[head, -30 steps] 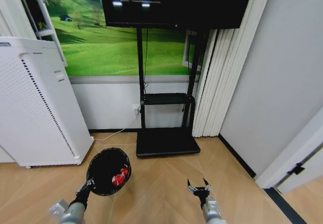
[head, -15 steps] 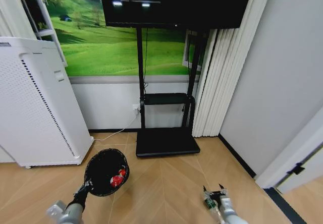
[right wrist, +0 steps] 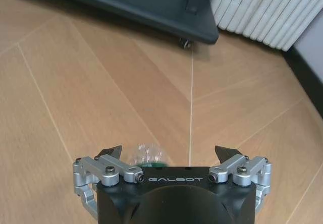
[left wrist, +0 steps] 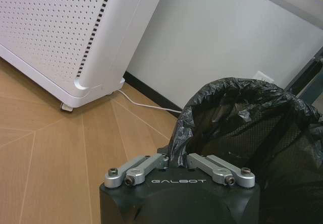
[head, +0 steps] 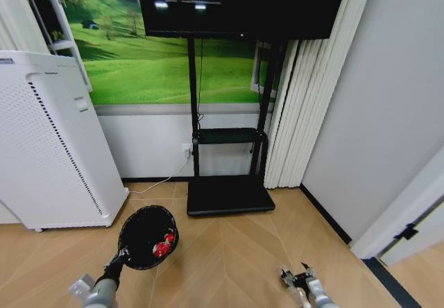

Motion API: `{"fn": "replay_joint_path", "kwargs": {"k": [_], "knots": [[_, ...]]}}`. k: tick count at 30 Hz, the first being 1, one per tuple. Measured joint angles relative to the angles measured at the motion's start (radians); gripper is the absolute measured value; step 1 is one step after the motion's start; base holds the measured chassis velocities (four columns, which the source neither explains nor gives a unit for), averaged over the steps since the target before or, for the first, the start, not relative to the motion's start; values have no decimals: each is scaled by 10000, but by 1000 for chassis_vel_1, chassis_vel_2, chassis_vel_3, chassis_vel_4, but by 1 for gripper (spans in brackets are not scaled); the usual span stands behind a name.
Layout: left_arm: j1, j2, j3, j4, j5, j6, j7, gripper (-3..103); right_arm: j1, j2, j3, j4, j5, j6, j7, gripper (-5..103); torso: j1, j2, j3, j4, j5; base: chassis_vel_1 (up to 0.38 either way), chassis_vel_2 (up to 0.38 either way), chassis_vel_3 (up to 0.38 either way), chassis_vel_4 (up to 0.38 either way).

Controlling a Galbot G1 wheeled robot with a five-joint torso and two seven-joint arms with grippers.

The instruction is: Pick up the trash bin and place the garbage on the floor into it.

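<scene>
While the big white perforated appliance [head: 52, 141] stands against the wall on the parquet floor [head: 229, 252], the left tool [left wrist: 179, 164] is clamped on the trash bin [head: 148, 236] rim — carried, I'd judge, so its mouth faces up for drops. Red-and-white garbage [head: 163, 244] lies inside, and the right tool [right wrist: 169, 156] hangs low, jaws spread, over the clear bottle [right wrist: 147, 154] — seemingly to grab it.
</scene>
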Motion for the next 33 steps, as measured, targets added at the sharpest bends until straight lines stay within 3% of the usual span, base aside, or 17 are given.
{"fn": "replay_joint_path", "kwargs": {"k": [7,29,33], "knots": [[-88,53,50,161,238,-6,40,3,162,-87,-103,-715,-141,124,-197,103,0,0,0,-2,0,0,0,0,0],[-328,213,156,310,320,-18,44,3,1238,255,-685,-2977,-386,217,-358,95,0,0,0,-3,1,0,0,0,0],[-333,217,152,316,314,-19,45,3,1402,256,-705,-3205,-394,163,-519,90,-1,1,-1,-2,-9,0,0,0,0]]}}
